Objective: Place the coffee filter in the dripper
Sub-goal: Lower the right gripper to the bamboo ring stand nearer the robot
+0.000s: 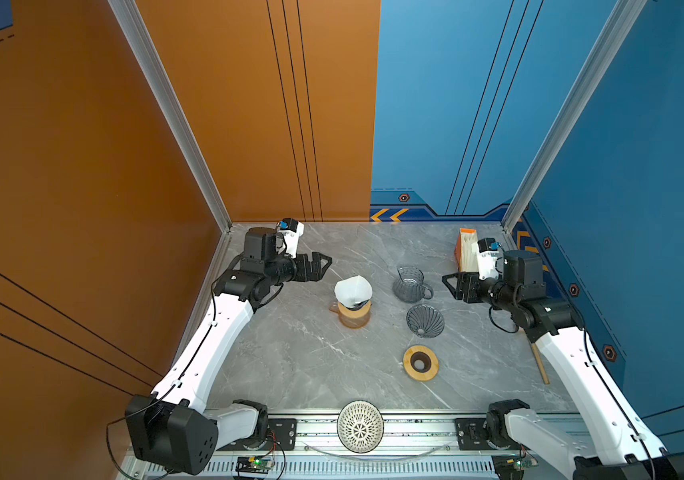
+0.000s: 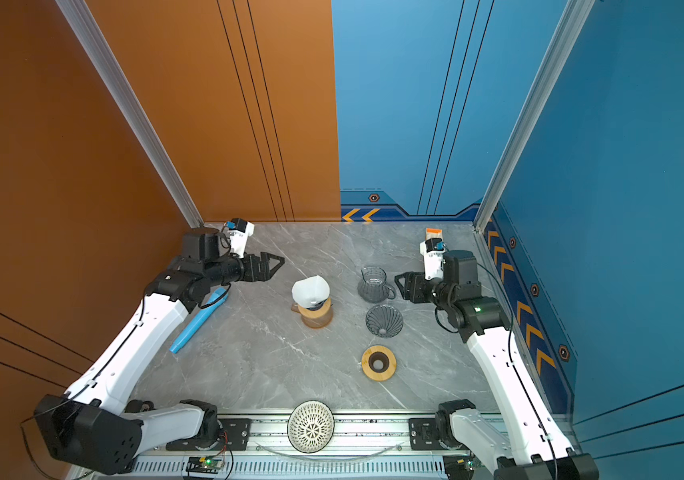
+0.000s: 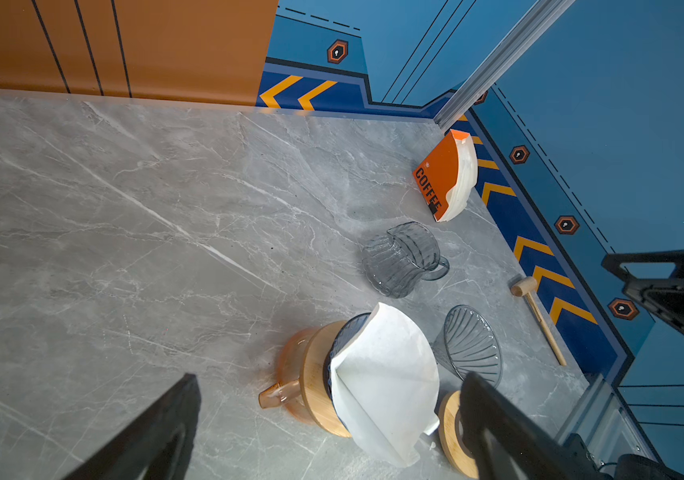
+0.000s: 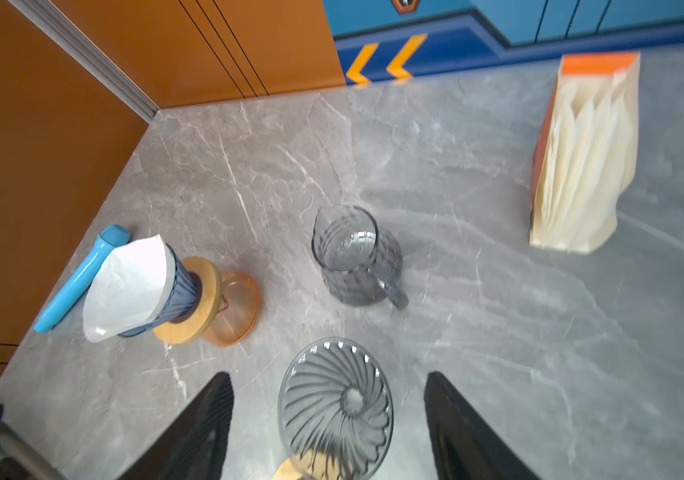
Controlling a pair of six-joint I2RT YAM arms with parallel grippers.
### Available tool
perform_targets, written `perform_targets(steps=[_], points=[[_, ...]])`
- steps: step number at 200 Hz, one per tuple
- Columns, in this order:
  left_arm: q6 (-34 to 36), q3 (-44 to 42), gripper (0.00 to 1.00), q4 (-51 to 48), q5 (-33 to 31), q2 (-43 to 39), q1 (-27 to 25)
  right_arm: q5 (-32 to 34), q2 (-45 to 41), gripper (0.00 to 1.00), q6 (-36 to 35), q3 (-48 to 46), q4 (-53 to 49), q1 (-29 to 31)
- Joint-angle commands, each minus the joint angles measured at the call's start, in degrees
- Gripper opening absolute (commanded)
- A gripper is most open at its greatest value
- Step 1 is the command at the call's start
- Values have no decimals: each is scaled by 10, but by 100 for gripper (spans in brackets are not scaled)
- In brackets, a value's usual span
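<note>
The white paper coffee filter (image 1: 352, 290) (image 2: 310, 288) sits as an open cone in the blue-grey ribbed dripper (image 4: 180, 291), standing well above its rim. That dripper rests on a wooden collar (image 3: 317, 374) atop an orange glass carafe (image 1: 354, 319). In the wrist views the coffee filter (image 3: 386, 374) (image 4: 128, 286) leans to one side. My left gripper (image 1: 325, 264) (image 2: 278, 262) (image 3: 329, 376) hovers behind and left of the filter, open and empty. Over at the right, beside the grey pitcher, my right gripper (image 1: 448, 282) (image 2: 399, 280) (image 4: 327, 374) is open and holds nothing.
A second grey glass dripper (image 1: 425, 320) (image 4: 336, 407) lies on the table, with a grey glass pitcher (image 1: 410, 284) behind it and a wooden ring (image 1: 420, 363) in front. An orange filter pack (image 1: 467, 249), a wooden mallet (image 1: 539, 365), a blue tool (image 2: 201, 320) and a white lattice bowl (image 1: 360, 426) ring the edges.
</note>
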Motion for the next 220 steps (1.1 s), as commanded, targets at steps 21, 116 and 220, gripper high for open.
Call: perform_targets(steps=[21, 116, 220], points=[[15, -19, 98, 7, 20, -11, -9, 6, -35, 67, 129, -28, -199, 4], [-7, -75, 98, 29, 17, -49, -18, -66, -108, 59, 263, -236, -149, 43], [0, -64, 98, 17, 18, -21, -21, -26, -157, 54, 430, -423, 90, 128]])
